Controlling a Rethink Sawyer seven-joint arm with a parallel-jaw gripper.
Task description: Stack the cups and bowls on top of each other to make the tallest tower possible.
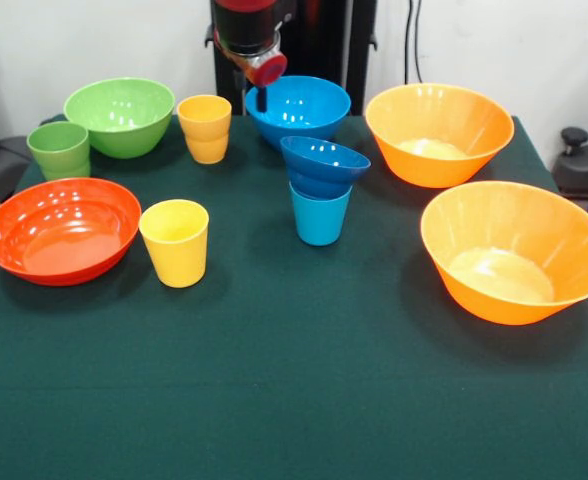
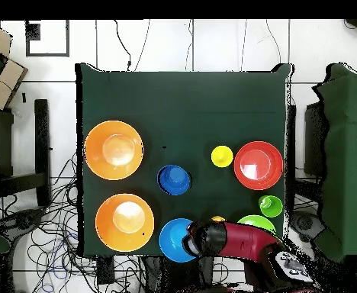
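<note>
Gripper (image 1: 261,98) hung over the left rim of the light blue bowl (image 1: 309,104); finger state could not be told. Tower (image 1: 322,190), 2 pieces, stood just in front of that bowl.

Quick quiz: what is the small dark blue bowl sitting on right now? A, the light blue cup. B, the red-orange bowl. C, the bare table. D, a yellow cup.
A: in the front view the small dark blue bowl rests on the rim of the upright light blue cup, mid-table.
</note>
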